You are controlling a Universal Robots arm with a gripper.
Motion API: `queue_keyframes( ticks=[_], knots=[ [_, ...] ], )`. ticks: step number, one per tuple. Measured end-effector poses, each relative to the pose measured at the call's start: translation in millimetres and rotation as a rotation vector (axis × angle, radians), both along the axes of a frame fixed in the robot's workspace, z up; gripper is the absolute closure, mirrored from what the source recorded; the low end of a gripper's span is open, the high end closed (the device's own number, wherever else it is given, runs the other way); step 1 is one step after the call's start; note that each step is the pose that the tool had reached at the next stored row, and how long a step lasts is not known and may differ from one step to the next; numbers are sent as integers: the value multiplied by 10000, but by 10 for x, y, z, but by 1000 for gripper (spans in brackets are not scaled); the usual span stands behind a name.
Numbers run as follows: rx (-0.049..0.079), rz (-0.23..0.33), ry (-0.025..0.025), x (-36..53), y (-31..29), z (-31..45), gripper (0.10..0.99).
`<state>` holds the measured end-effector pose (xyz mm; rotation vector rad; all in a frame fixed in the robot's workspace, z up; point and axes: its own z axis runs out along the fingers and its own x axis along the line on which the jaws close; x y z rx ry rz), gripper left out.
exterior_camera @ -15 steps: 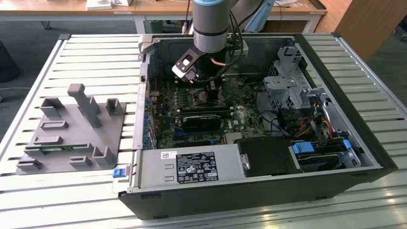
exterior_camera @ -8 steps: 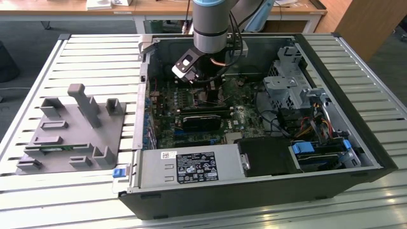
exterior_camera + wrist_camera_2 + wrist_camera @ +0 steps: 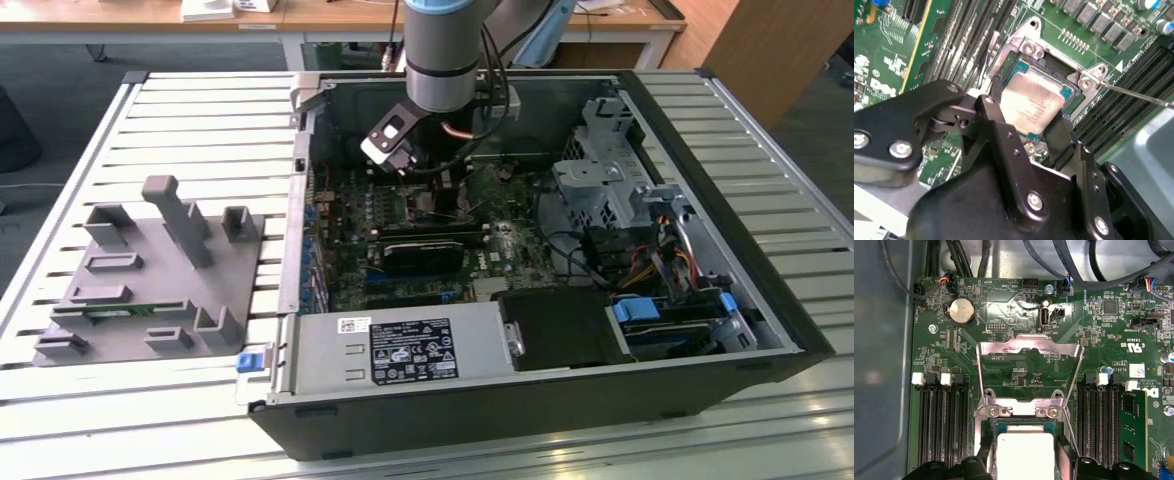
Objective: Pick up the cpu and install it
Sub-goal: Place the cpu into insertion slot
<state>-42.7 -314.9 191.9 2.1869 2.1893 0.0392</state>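
Silver cpu [image 3: 1025,450] between the end effector [image 3: 1025,466]'s open fingers [image 3: 985,454] at the socket [image 3: 988,426], metal frame [image 3: 1029,346] open beyond.

Case [image 3: 534,415] open on top; straight drop from above free, arm [image 3: 447,60] using it. Gripper [image 3: 1029,117] low at socket, cpu [image 3: 1025,452] at it. Load plate [image 3: 1029,347] flipped open beside socket, lever wire [image 3: 1134,93] poking sideways. Memory slots [image 3: 941,425] flank both sides, low; memory stick [image 3: 1134,430] stands taller. Cables [image 3: 1079,265] loop over board edge. Drive cage [image 3: 601,180] crowds exterior view's right, power supply [image 3: 400,350] blocks near side. Slatted surface [image 3: 200,130] beside case open, bar grey fixture [image 3: 147,270].
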Motion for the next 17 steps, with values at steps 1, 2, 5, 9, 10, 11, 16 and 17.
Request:
queue_keyframes(
  ticks=[1,2,5,9,10,11,16,17],
  knots=[
    [3,0,-2,0,1,2,475],
    [2,0,-2,0,1,6,475],
    [2,-4,-2,0,0,13,475],
    [1,-7,0,-1,10,14,475],
    [5,-9,-1,-1,16,14,475],
    [5,-13,0,-1,21,14,475],
    [6,-44,0,-1,36,14,475],
    [6,-46,0,-1,35,14,475]
  ],
)
